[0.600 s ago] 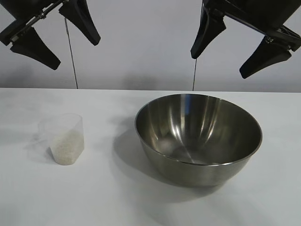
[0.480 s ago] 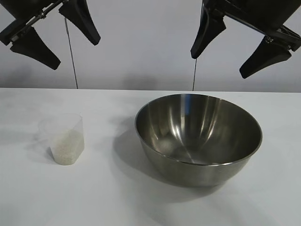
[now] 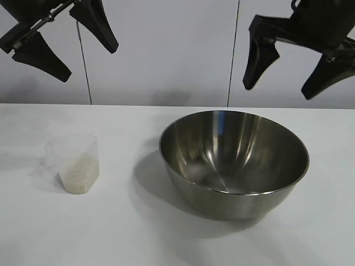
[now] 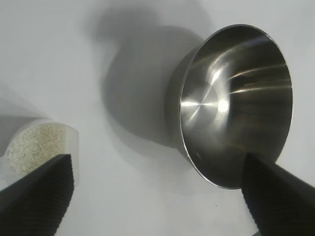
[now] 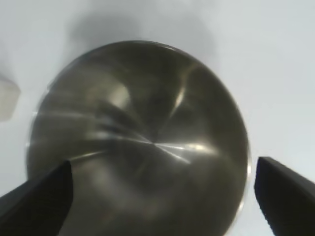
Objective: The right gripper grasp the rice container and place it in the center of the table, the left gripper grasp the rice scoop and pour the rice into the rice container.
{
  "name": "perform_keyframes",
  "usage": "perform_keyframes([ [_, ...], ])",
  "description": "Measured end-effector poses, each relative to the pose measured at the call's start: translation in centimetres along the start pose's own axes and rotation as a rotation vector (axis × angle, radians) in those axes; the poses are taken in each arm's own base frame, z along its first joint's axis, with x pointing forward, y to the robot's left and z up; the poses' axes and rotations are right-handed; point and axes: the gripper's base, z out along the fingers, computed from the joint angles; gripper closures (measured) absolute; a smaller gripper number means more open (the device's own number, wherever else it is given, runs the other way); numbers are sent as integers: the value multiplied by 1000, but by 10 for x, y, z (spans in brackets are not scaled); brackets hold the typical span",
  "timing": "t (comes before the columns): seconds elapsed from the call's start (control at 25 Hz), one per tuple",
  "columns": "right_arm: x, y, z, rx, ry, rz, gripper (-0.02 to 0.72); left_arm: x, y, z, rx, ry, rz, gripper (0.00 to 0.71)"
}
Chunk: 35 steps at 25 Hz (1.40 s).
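Steel dominates my screen: the bowl (image 3: 233,160) sits upright on the white table (image 3: 166,238), right of centre, its inside bare and shining. To its left, well apart from it, the scoop (image 3: 74,162) stands upright on the tabletop, a clear plastic cup holding a pale heap of rice (image 3: 77,173) that fills roughly its lower half.

Both of my arms hang above the table, touching nothing. My right gripper (image 3: 294,75) hovers over the bowl's far rim, its two black fingers spread wide with nothing between them; from its wrist camera I look almost straight down into the bowl (image 5: 140,142), a fingertip at each lower corner of that view. My left gripper (image 3: 64,47) is up at the far left, above and behind the scoop, its fingers likewise spread wide and holding nothing. Its wrist camera shows the scoop (image 4: 39,147) partly behind one fingertip and the bowl (image 4: 236,105) near the other, grains of rice (image 4: 37,145) visible through the cup's open mouth.

Behind the table stands a plain pale wall (image 3: 172,50) with two thin dark vertical lines.
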Motion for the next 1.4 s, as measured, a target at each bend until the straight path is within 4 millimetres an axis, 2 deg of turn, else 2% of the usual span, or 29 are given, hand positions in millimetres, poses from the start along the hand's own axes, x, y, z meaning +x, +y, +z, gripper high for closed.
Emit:
perform_keyframes([
  [0.24, 2, -8, 63, 20, 121, 21, 9, 0, 0, 0, 0, 0, 0, 47],
  [0.36, 4, -11, 86, 23, 151, 29, 9, 0, 0, 0, 0, 0, 0, 47],
  [0.52, 8, -13, 107, 21, 182, 42, 9, 0, 0, 0, 0, 0, 0, 47],
  [0.64, 8, -14, 112, 20, 177, 47, 17, 0, 0, 0, 0, 0, 0, 47],
  [0.72, 8, -14, 112, 20, 175, 48, 101, 0, 0, 0, 0, 0, 0, 47],
  [0.88, 8, -13, 112, 17, 175, 50, 404, 0, 0, 0, 0, 0, 0, 47],
  [1.08, 9, -13, 112, 13, 187, 55, 615, 0, 0, 0, 0, 0, 0, 47],
  [1.2, 10, -11, 112, 0, 200, 69, 672, 0, 0, 0, 0, 0, 0, 47],
  [1.4, 10, -9, 112, -21, 198, 75, 690, 0, 0, 0, 0, 0, 0, 47],
])
